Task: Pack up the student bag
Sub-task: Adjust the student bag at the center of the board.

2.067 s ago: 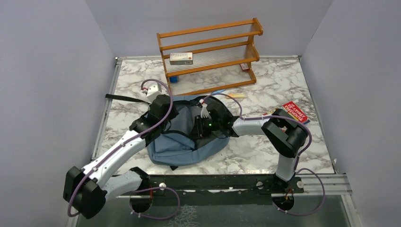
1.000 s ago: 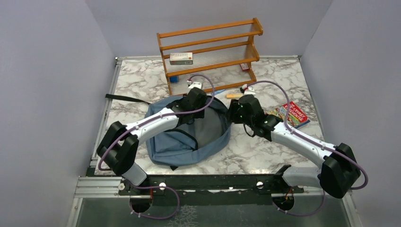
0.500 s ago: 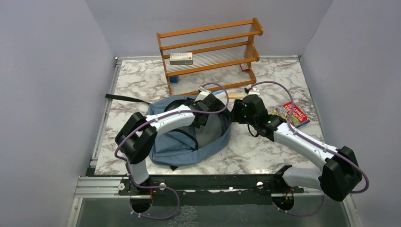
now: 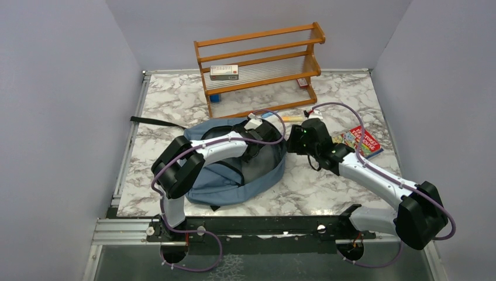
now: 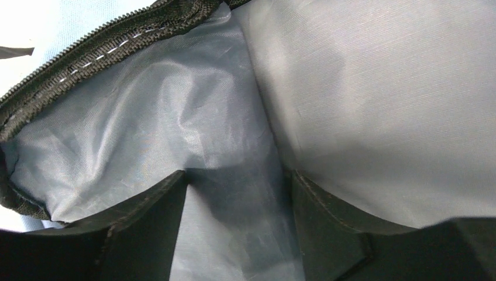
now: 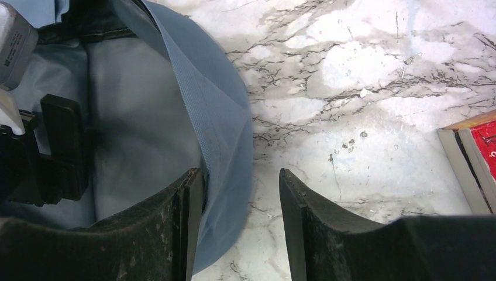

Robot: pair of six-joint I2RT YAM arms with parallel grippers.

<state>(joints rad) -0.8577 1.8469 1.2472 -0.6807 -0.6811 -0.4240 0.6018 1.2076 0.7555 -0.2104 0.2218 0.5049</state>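
The dusty-blue student bag (image 4: 216, 175) lies open in the middle of the marble table, its grey lining showing. My left gripper (image 4: 264, 140) reaches into the bag's opening at its right side; in the left wrist view it (image 5: 237, 181) is open and empty, with only grey lining (image 5: 362, 105) and black zipper trim (image 5: 88, 47) before it. My right gripper (image 4: 290, 142) is open at the bag's right edge. In the right wrist view it (image 6: 241, 175) straddles the blue bag wall (image 6: 219, 123), one finger inside and one over the marble.
A wooden two-shelf rack (image 4: 260, 64) stands at the back with a small white box (image 4: 224, 72) on it. A red book (image 4: 361, 141) lies right of the bag and also shows in the right wrist view (image 6: 482, 146). A pencil (image 4: 292, 119) lies by the rack's foot. A black strap (image 4: 155, 122) trails left.
My left arm has lowered into the bag, its gripper now inside the right side of the opening. My right arm pulled out of the bag and settled at its right rim.
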